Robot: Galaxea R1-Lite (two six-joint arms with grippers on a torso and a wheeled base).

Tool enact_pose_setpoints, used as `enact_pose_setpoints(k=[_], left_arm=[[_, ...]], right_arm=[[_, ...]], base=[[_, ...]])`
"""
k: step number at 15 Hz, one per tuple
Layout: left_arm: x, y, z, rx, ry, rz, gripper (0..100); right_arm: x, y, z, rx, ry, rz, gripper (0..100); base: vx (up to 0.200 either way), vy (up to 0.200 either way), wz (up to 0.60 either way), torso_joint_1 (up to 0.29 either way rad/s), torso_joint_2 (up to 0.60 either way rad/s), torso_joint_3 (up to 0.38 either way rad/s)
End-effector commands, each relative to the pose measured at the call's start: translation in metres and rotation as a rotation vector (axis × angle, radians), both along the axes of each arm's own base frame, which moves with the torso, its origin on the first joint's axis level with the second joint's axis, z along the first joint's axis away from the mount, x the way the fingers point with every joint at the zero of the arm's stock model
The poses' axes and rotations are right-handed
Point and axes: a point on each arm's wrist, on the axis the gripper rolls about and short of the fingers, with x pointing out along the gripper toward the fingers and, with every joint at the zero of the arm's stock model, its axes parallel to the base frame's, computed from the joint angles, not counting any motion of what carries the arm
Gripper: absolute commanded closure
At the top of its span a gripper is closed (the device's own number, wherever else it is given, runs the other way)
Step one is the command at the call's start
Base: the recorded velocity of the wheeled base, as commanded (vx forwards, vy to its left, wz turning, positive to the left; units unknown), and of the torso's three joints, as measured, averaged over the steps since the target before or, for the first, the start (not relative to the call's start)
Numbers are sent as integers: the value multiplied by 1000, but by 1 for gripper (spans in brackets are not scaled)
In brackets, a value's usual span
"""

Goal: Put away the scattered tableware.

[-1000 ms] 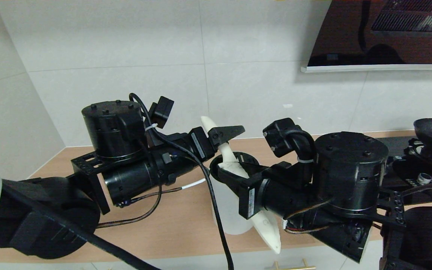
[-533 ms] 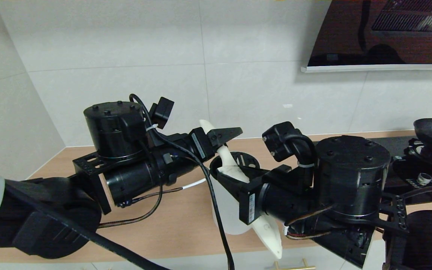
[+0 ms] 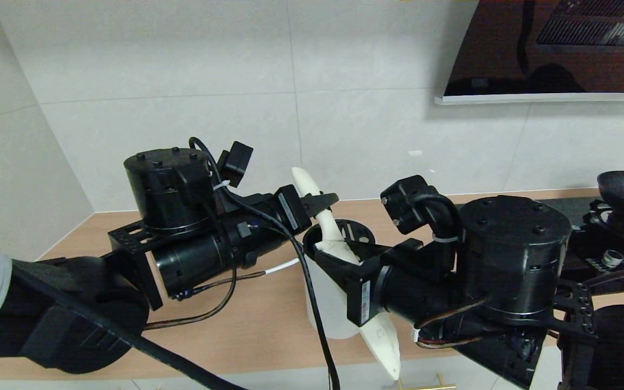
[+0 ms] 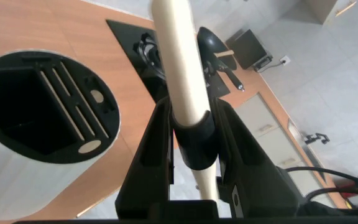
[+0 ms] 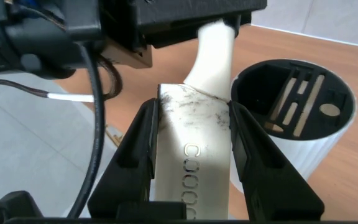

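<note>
The right claw [image 3: 339, 252] pinches the wide end of the white scoop [image 3: 383, 331]. Just past it, the left claw [image 3: 317, 203] pinches the thin handle. Under both claws, the holder [image 3: 329, 311] stands on the bench [image 3: 236, 325]. The scoop is probably not inside yet.

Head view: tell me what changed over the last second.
The left gripper closed on the handle of the cream spatula, and the spatula's lower end dipped. Both it and the right gripper are now shut on the spatula by the white utensil holder, which has not moved.
</note>
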Motion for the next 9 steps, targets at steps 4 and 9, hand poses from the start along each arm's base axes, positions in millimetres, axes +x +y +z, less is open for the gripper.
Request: enact_pose_setpoints(k=[4,9], left_arm=[[-1,1,6,-16,-22,2,100],[-1,0,7,-16,-26,-1,100]], right_arm=[[2,-2,2,7,-5,-7,100],[3,-3,3,10,-5,-14,0]], base=[[0,0,0,0,0,0],[0,0,0,0,0,0]])
